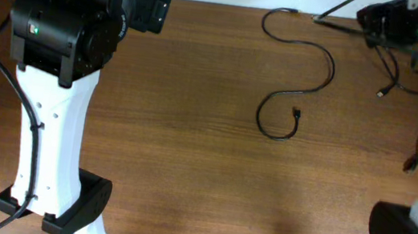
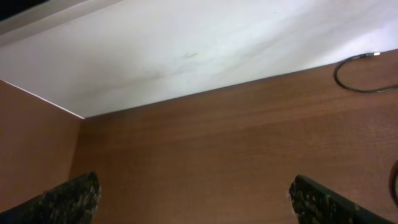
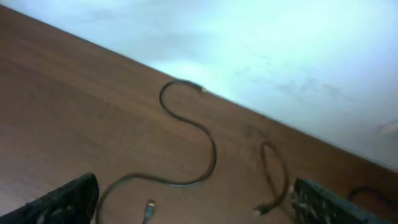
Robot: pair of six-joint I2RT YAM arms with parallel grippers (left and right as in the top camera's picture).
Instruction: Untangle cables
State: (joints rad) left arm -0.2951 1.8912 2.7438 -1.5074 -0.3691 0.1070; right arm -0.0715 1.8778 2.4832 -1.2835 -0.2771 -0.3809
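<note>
Right wrist view: my right gripper [image 3: 196,186] is spread wide, pinching nothing. The long S-shaped cable [image 3: 208,134] lies flat on the table [image 3: 74,93] just ahead of that gripper, its near plug [image 3: 149,208] showing between the fingers [image 3: 62,199]. A shorter cable [image 3: 277,171] curls beside one finger. My left gripper [image 2: 194,183], well away from the right, is spread too.

open table [image 1: 186,170] mid-left, cable [image 1: 333,70] snaking far right

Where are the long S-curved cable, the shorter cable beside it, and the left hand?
long S-curved cable [image 3: 214,158], right wrist view, on its middle bend.
shorter cable [image 3: 258,211], right wrist view, on its plug end.
left hand [image 2: 194,186], left wrist view, midway between its open fingertips.
</note>
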